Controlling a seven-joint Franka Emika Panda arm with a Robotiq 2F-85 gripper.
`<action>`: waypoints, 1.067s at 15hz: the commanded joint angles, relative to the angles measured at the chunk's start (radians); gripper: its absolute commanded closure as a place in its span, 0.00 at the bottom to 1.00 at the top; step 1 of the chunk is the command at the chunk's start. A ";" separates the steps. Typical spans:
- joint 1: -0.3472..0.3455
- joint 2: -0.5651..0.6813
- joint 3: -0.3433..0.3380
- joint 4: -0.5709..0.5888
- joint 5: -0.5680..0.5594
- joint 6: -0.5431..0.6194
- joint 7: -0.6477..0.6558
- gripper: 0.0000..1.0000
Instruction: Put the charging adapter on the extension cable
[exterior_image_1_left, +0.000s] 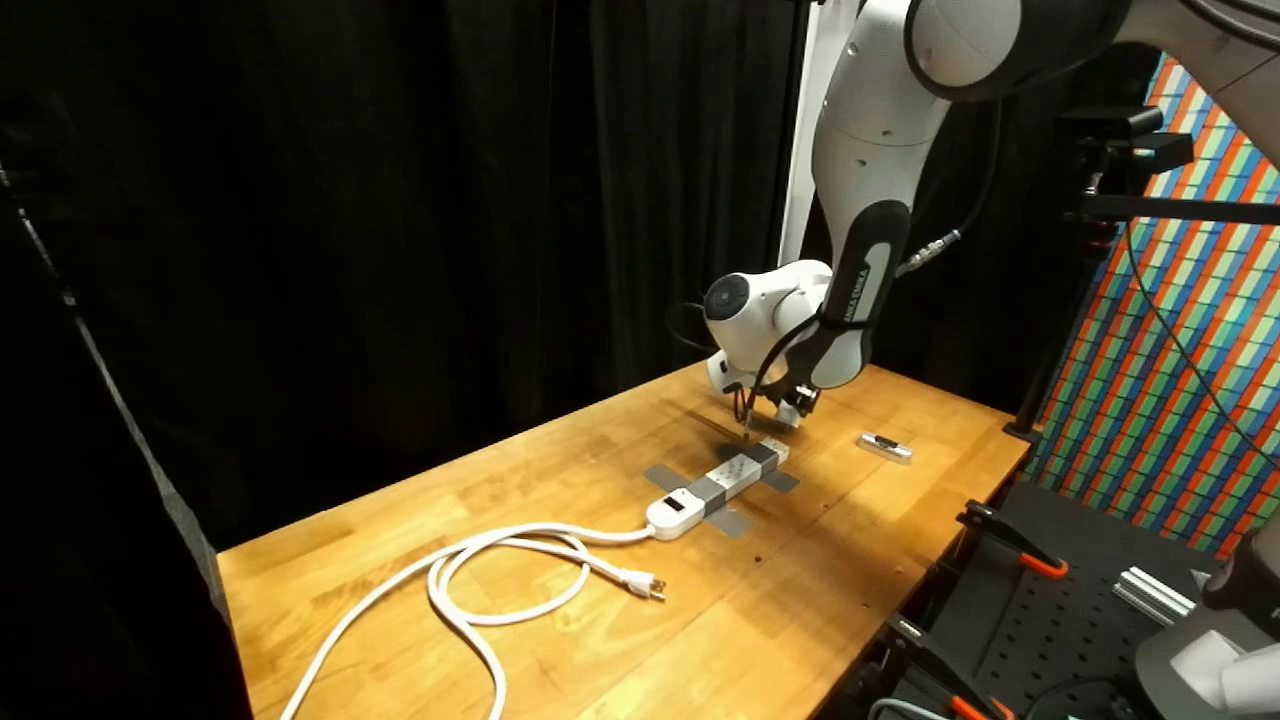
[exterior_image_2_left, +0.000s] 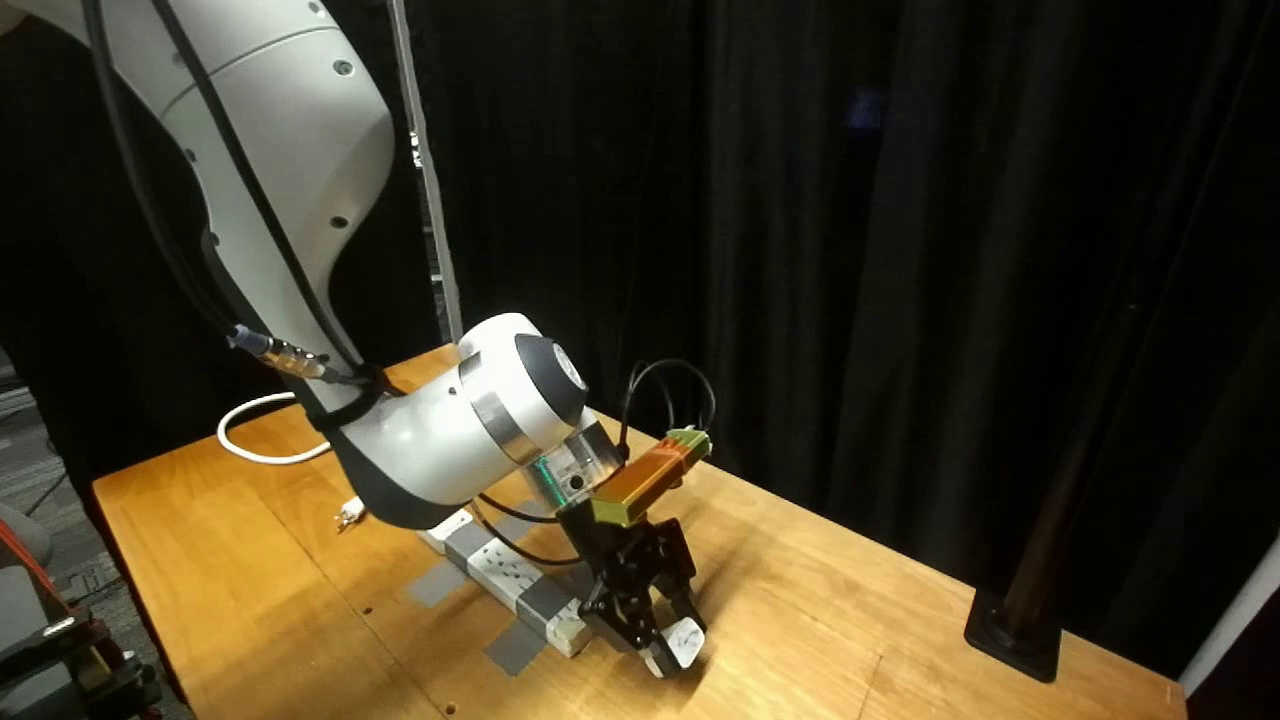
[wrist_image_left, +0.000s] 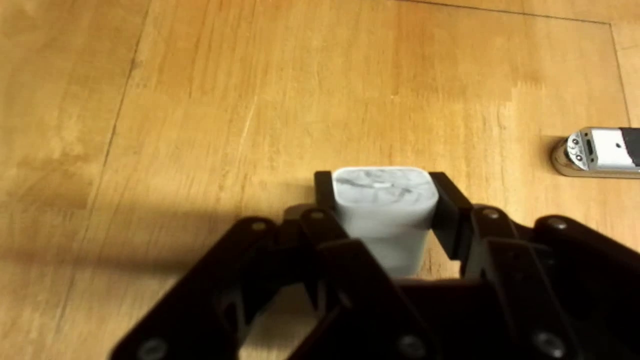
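Charging adapter (wrist_image_left: 384, 220) in the pinch of the gripper (wrist_image_left: 386, 200), near the extension cable (exterior_image_1_left: 735, 474)

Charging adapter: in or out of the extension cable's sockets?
Out: the gripper holds the charging adapter clear of the extension cable in both exterior views.

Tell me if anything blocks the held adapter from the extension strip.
Nothing visible stands between the charging adapter, held in the gripper, and the outlet strip. A black cable hangs near the strip in an exterior view; whether it could interfere is unclear.
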 joint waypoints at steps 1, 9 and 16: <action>-0.096 -0.085 0.119 -0.059 -0.080 -0.045 0.010 0.77; -0.170 -0.127 0.240 -0.116 -0.147 -0.088 0.026 0.77; -0.160 -0.159 0.269 -0.169 -0.244 -0.103 0.099 0.77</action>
